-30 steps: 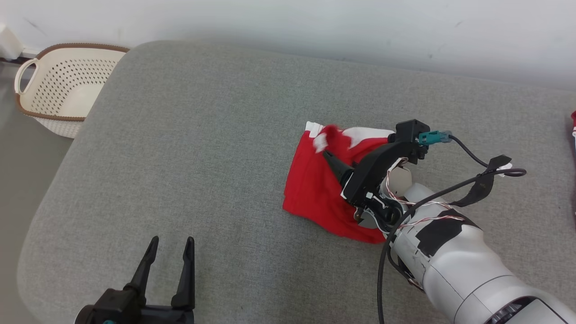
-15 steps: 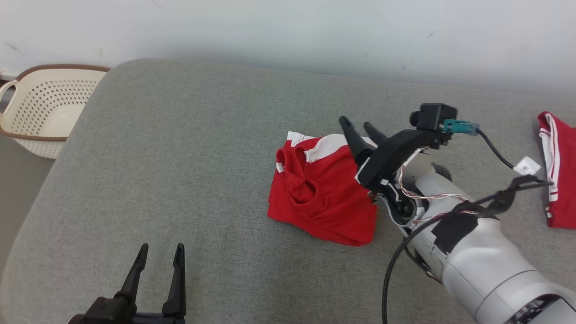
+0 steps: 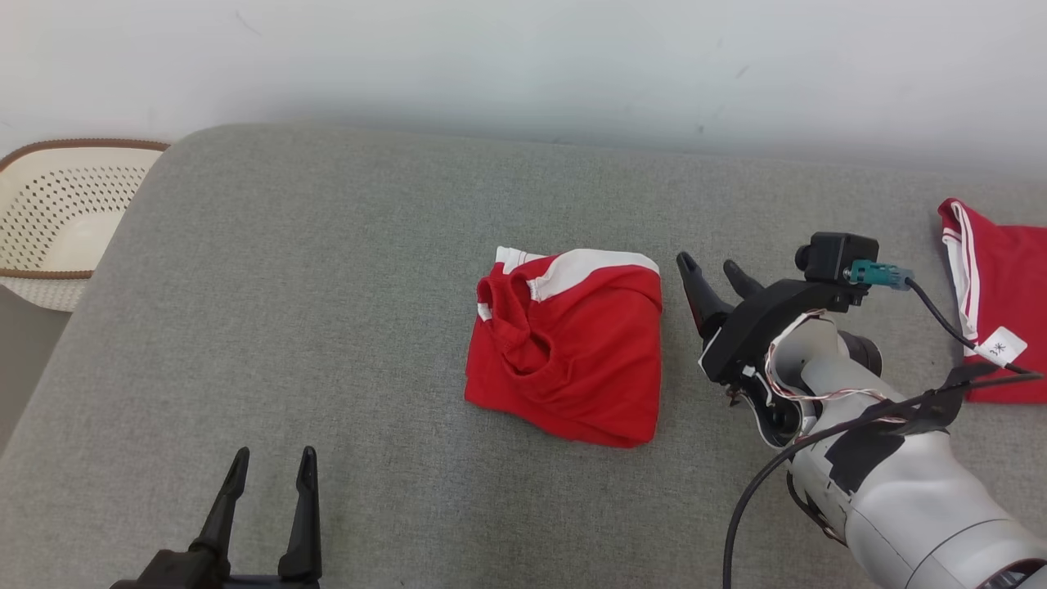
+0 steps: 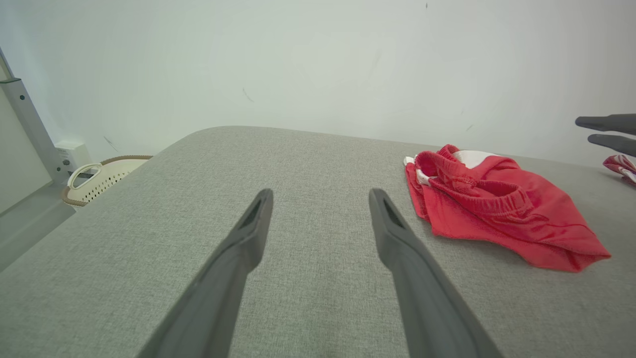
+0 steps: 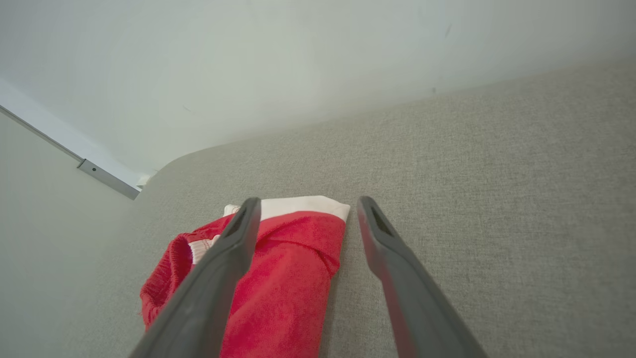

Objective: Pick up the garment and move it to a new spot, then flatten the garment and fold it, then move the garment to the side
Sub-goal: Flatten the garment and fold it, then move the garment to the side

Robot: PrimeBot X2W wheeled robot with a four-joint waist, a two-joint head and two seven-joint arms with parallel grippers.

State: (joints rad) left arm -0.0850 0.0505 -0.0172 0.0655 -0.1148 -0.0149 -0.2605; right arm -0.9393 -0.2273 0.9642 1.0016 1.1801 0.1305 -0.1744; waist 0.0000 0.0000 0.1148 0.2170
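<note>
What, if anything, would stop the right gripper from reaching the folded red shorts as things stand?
Probably nothing, so yes: the right gripper hangs open just beside the red shorts, with only bare grey cushion between them.

Red garment [image 3: 572, 352] with white trim lies bunched, folded.

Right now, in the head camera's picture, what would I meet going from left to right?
white basket → left end effector → red garment → right end effector → another red garment at the right edge
</note>
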